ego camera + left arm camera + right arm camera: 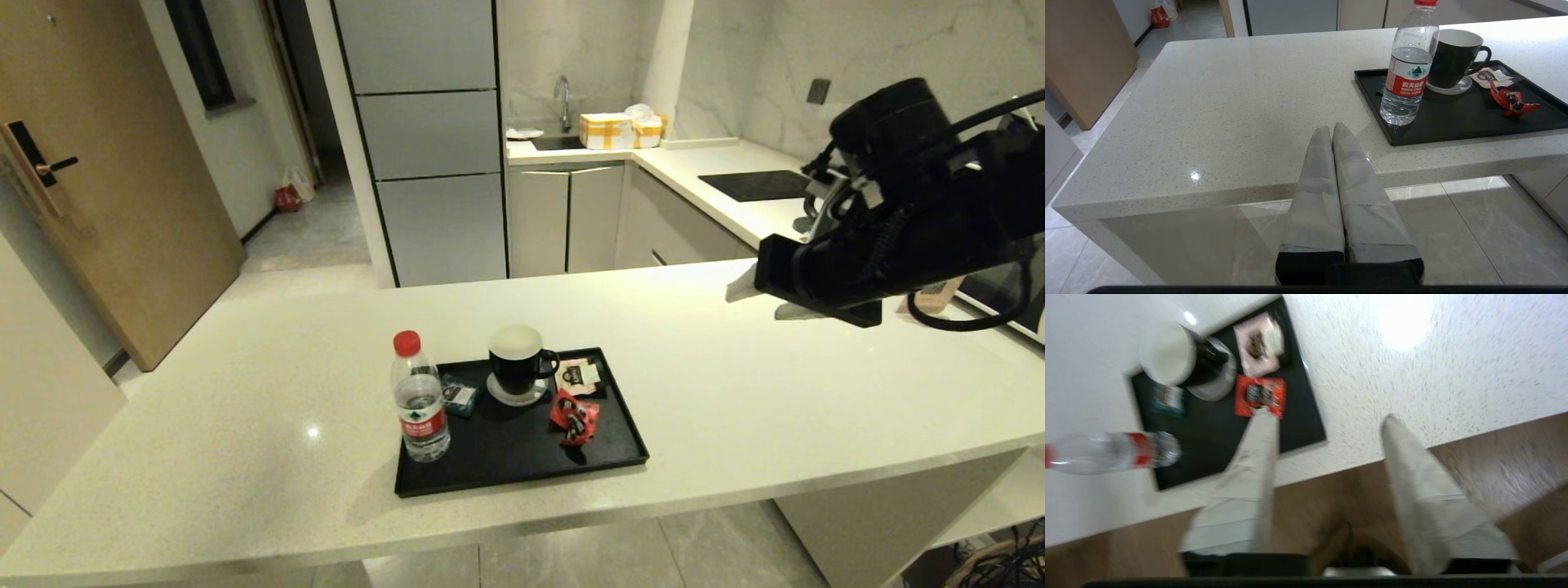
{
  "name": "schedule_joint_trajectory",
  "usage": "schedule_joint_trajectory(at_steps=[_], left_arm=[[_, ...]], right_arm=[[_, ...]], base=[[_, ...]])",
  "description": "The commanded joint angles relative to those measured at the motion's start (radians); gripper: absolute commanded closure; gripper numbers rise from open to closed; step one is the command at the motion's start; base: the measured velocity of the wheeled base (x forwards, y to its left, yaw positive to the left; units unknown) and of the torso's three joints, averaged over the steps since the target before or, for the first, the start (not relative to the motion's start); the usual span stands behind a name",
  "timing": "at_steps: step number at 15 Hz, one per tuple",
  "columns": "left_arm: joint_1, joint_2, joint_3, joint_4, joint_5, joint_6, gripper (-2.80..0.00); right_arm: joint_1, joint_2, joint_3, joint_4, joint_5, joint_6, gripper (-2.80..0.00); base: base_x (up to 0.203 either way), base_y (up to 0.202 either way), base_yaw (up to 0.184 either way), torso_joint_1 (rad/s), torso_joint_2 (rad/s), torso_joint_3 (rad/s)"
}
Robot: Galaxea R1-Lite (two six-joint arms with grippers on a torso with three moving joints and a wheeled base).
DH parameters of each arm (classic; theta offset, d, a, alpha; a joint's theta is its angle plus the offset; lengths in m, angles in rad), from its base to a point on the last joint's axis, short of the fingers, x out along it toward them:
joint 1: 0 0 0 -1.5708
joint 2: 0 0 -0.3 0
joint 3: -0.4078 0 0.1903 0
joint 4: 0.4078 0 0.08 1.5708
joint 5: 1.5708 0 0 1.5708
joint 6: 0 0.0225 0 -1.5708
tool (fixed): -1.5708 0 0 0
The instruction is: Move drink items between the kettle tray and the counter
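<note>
Two red foil sachets [574,416] lie together on the right part of the black kettle tray [506,457], which sits on the cream speckled counter [735,392]. My right gripper [763,298] hangs high above the counter, to the right of the tray and well clear of it. In the right wrist view the right gripper [1329,415] is open with nothing between its fingers, looking down on the sachets [1260,396], the tray [1208,433] and the counter [1412,375]. My left gripper [1331,130] is shut and empty, parked by the counter's near edge, left of the tray [1453,118] and the sachets [1511,100].
On the tray also stand a water bottle [419,396] with a red cap and a black mug [517,359] on a coaster. A cream sachet [580,374] and a teal packet [459,396] lie beside the mug. A black hob panel [759,185] is set into the back counter.
</note>
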Motion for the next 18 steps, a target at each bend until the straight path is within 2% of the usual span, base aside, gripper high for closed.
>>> schedule_joint_trajectory(at_steps=[1, 4, 8, 13, 14, 15, 17, 18], left_arm=[[-0.001, 0.000, 0.000, 0.000, 0.000, 0.000, 0.00], [-0.001, 0.000, 0.000, 0.000, 0.000, 0.000, 0.00], [-0.001, 0.000, 0.000, 0.000, 0.000, 0.000, 0.00], [-0.001, 0.000, 0.002, 0.000, 0.000, 0.000, 0.00], [-0.001, 0.000, 0.000, 0.000, 0.000, 0.000, 0.00], [-0.001, 0.000, 0.000, 0.000, 0.000, 0.000, 0.00], [-0.001, 0.000, 0.000, 0.000, 0.000, 0.000, 0.00], [-0.001, 0.000, 0.000, 0.000, 0.000, 0.000, 0.00]], right_arm=[[0.001, -0.123, -0.004, 0.012, -0.021, 0.021, 0.00], [-0.013, -0.331, 0.002, 0.090, -0.093, 0.066, 0.00], [-0.185, -0.780, 0.073, 0.200, -0.132, 0.068, 0.00], [-0.362, -1.380, 0.453, 0.258, -0.154, -0.020, 0.00], [-0.389, -1.437, 0.530, 0.227, -0.181, -0.021, 0.00], [-0.411, -1.462, 0.593, 0.138, -0.190, -0.025, 0.00], [-0.428, -1.460, 0.656, -0.115, -0.148, -0.103, 0.00], [-0.431, -1.462, 0.685, -0.169, -0.100, -0.155, 0.00]], base=[[0.000, 0.000, 0.000, 0.000, 0.00, 0.000], [0.000, 0.000, 0.000, 0.000, 0.00, 0.000], [0.000, 0.000, 0.000, 0.000, 0.00, 0.000], [0.000, 0.000, 0.000, 0.000, 0.00, 0.000], [0.000, 0.000, 0.000, 0.000, 0.00, 0.000], [0.000, 0.000, 0.000, 0.000, 0.00, 0.000], [0.000, 0.000, 0.000, 0.000, 0.00, 0.000], [0.000, 0.000, 0.000, 0.000, 0.00, 0.000]])
